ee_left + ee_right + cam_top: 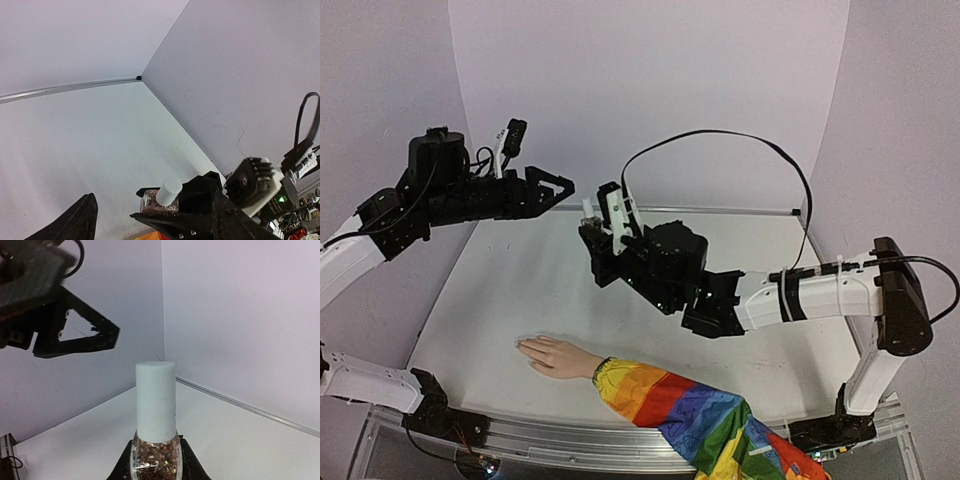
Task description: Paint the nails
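The pale mannequin hand [552, 356] lies flat on the table, and its nails [523, 346] at the fingertips are barely distinguishable from the skin. A rainbow-striped sleeve [692, 412] covers the arm. My right gripper [593, 228] [155, 462] is shut on a small clear bottle [155, 457] of brown glitter polish, held above the table. Its pale cylindrical cap [156, 400] [169, 190] is still on. My left gripper [560, 187] hovers open just up-left of the cap, apart from it. Both of its fingers [80, 220] show in the left wrist view.
The white table [520, 280] is enclosed by pale walls on three sides, with a metal strip [720, 210] along the back edge. A black cable [740, 140] loops above the right arm. The arm bases sit on a rail [570, 435] at the near edge.
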Available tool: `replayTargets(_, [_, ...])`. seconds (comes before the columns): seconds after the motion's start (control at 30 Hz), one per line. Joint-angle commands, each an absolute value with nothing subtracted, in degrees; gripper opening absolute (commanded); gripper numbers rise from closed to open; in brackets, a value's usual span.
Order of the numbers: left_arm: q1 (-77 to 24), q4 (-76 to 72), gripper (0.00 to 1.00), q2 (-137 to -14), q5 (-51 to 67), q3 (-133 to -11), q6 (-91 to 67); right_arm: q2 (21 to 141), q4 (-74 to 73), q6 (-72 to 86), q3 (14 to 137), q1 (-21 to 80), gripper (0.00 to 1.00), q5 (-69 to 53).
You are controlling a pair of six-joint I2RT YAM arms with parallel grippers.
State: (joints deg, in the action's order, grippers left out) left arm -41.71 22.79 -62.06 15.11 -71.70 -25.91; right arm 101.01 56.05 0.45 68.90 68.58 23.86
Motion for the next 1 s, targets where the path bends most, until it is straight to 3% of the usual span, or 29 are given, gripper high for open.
replayTargets(0.0, [-42.3, 15.2, 0.75, -64.0, 13.0, -72.6, -27.0, 103.0, 57.9, -4.2, 75.2, 70.4, 0.00, 29.5])
replayTargets(0.43, [-43.3, 14.2, 0.42, -66.0, 13.7, -71.5, -26.3, 105.6, 56.6, -4.5, 78.7, 71.4, 0.00, 28.1])
replayTargets(0.7, [-44.4, 14.1, 0.41, -66.6, 14.1, -70.4, -25.0, 105.6, 56.4, -4.6, 79.5, 71.4, 0.00, 28.5])
replayTargets(0.97, [-44.9, 14.4, 0.22, -67.0, 14.1, -69.8, -24.2, 105.6, 56.1, -4.0, 80.3, 71.4, 0.00, 27.3])
